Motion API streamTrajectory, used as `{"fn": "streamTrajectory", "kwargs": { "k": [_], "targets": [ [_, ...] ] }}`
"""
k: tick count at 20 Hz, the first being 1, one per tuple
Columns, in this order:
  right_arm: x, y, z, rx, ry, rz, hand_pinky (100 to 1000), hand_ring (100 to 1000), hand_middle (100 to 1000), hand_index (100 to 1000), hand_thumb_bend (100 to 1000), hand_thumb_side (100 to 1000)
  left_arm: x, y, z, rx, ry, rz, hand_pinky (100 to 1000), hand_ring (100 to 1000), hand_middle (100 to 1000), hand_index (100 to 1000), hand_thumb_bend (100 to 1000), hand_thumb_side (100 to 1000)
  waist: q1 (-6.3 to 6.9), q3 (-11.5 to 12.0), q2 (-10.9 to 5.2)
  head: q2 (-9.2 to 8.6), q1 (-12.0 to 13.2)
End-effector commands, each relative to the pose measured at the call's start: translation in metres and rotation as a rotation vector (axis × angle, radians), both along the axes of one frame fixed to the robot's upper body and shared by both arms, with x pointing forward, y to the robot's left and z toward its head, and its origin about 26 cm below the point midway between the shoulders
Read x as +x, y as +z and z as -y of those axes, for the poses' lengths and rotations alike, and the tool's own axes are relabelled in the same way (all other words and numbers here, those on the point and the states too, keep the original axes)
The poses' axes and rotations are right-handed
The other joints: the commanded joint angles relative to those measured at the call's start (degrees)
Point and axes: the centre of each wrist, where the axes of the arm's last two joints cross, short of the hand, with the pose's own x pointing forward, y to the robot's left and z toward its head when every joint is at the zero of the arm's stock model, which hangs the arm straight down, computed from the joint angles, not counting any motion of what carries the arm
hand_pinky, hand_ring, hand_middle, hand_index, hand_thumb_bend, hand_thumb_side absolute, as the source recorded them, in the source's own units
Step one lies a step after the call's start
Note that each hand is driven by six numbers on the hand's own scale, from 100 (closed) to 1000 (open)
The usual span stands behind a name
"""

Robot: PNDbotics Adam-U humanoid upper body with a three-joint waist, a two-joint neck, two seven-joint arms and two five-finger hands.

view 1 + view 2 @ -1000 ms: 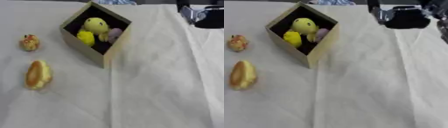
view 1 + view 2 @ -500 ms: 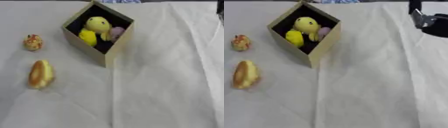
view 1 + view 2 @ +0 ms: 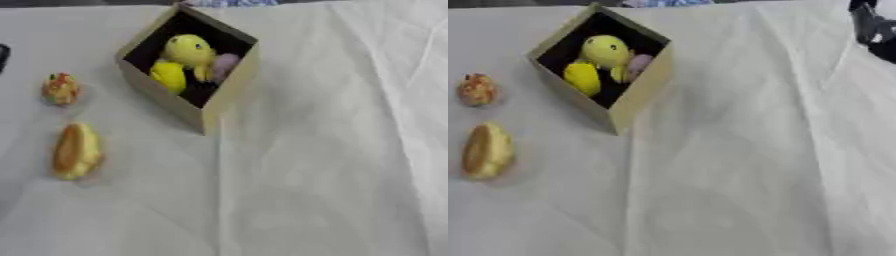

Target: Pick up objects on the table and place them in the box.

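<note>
— Hand first: where is it, and what are its fingers doing?

— Right hand (image 3: 875,27) shows only as a dark shape at the upper right edge of the right eye view, over the far side of the worktop (image 3: 737,165). Whether its fingers are spread or curled I cannot tell. A small dark sliver sits at the left edge of the left eye view; I cannot say what it is.

— And the box?

— Well apart from that hand, toward the upper left. The box (image 3: 223,102) is tan outside and dark inside, open on top, one corner turned toward the camera. Inside lie a yellow toy (image 3: 188,50), a second yellow piece (image 3: 169,76) just beside it, and something pale pink (image 3: 224,65) against the right wall.

— What lies outside it?

— Two things on the cloth to the left of the box. An orange ball (image 3: 61,89) is nearer the far edge; a bun (image 3: 76,151), golden and oblong, lies closer to the camera. Neither touches the box or the other.
</note>
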Motion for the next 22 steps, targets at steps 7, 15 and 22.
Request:
{"fn": "streamTrajectory", "kwargs": {
  "k": [7,15,22],
  "targets": [
    [-0.005,0.015,-0.002,-0.043,-0.01,0.049,845,878,825,877,100,259,-0.003,0.009,0.011,0.272,-0.005,-0.238,907,890,863,907,456,573,0.42,-0.4,-1.4,0.3,0.1],
    [-0.005,0.014,-0.003,-0.034,-0.005,0.045,846,874,821,874,100,258,-0.001,-0.003,0.015,0.239,-0.01,-0.341,904,879,848,897,456,570,0.47,-0.4,-1.5,0.24,1.2],
    [-0.004,0.013,-0.004,-0.026,-0.002,0.04,846,870,816,869,100,267,0.001,-0.009,0.022,0.233,0.001,-0.414,906,882,854,928,457,568,0.29,-0.4,-1.54,0.08,1.5]
  ]
}}
